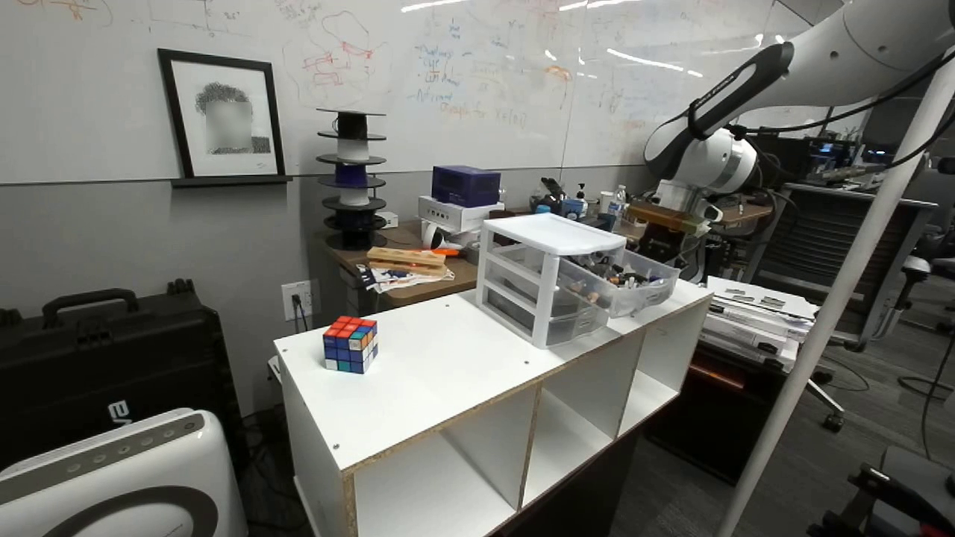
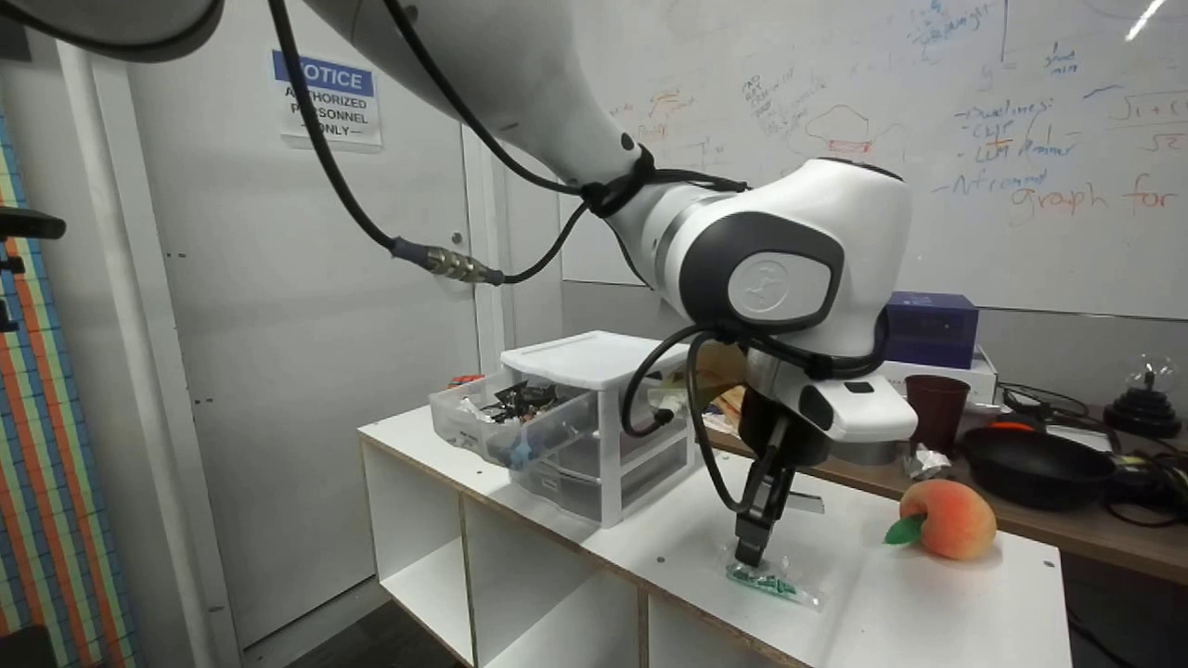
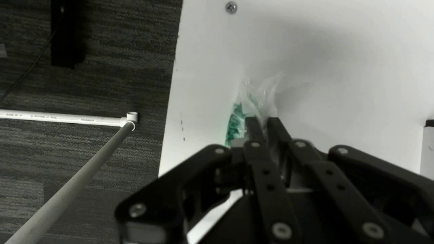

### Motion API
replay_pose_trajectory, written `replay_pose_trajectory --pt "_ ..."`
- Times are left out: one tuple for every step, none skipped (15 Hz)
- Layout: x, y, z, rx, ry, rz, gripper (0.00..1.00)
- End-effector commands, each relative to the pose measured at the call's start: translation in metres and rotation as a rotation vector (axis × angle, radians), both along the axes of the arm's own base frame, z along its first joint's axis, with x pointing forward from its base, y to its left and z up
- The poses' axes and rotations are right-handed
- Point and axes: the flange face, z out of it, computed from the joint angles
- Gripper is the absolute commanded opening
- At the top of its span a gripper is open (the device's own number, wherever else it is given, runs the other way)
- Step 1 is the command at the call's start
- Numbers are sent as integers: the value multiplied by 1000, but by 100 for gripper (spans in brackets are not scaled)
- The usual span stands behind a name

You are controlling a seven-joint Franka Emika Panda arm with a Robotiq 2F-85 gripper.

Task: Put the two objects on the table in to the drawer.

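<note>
Bag (image 2: 775, 583) between the jaws

Reads "NOTICE AUTHORIZED PERSONNEL ONLY" on the sign (image 2: 345, 104), above and left of the drawer unit (image 2: 587, 360) in an exterior view; reads "graph for" on the whiteboard (image 2: 928, 121), above and right.

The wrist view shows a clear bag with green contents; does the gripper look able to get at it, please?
Probably yes: the gripper is down at the clear bag, its fingertips pinching the plastic, with nothing visible in the way.
</note>
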Motion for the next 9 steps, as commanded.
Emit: replay_pose_trajectory --pt "8 1 6 -46 14 22 0" --pt "9 2 9 -56 9 30 0" --pt "10 4 13 -68 1 43 0" --pt "10 7 20 -71 -6 53 0" --pt "11 11 31 -71 -18 66 0" --pt "10 16 40 -67 -24 73 0" --pt "6 21 56 -69 -22 66 0" --pt "4 27 71 -68 -30 78 0" --pt "0 35 92 -82 -51 102 0"
